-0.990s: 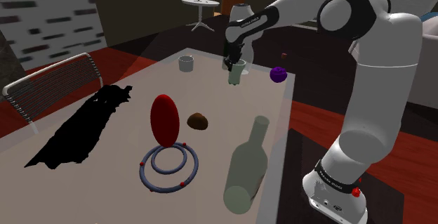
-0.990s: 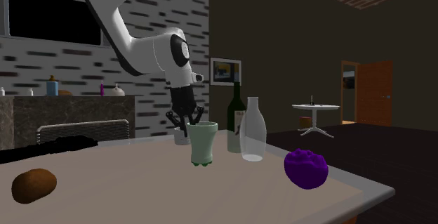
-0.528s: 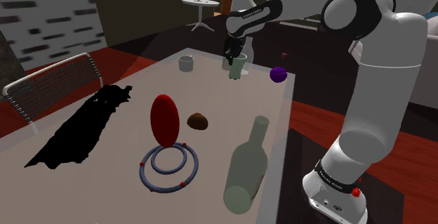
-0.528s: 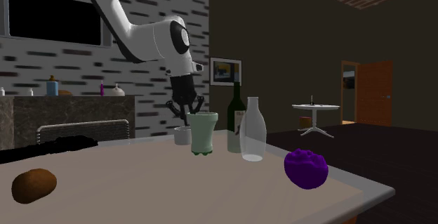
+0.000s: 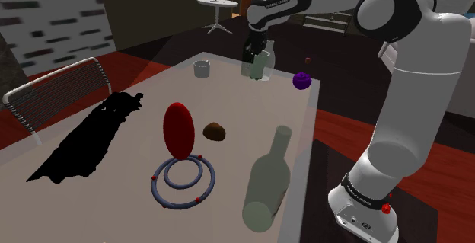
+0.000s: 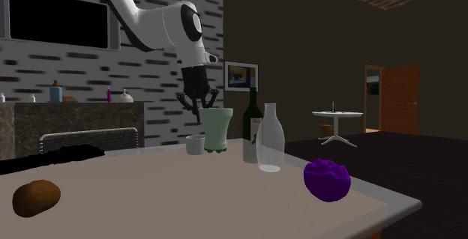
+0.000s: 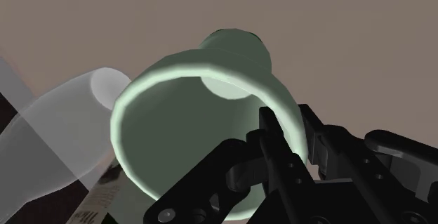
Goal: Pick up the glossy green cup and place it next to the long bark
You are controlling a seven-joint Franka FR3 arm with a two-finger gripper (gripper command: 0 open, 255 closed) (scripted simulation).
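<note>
Glass lies nearest: a big pale bottle (image 5: 266,180) on its side at the near end of the table (image 5: 114,211), close along the edge at the shoulder view's right. Just left of it sits a grey ring (image 5: 183,177), with a red oval thing (image 5: 179,129) standing upright at the ring's far side and a brown lump (image 5: 215,131) just beyond. Along the shoulder view's left edge stretches a long black shape (image 5: 87,139), which I take for the bark, and a chair (image 5: 53,89) stands outside that edge. A strip of bare tabletop runs between the black shape and the red oval. Past the brown lump the middle of the table is open as far as a small grey cup (image 5: 202,68) near the far edge. A purple thing (image 5: 302,81) sits close to the right edge.

My gripper (image 7: 288,117) is clenched on the pale green cup (image 6: 216,131): one of my fingers (image 7: 281,159) goes inside the rim, the other outside, with the wall pinched between them. The cup hangs upright, its foot clear of the tabletop, near the far edge between the grey cup and the purple thing. A dark wine bottle (image 6: 251,125) and a clear bottle (image 6: 270,144) stand upright just beside it. I cannot tell whether the clear one touches the cup.
</note>
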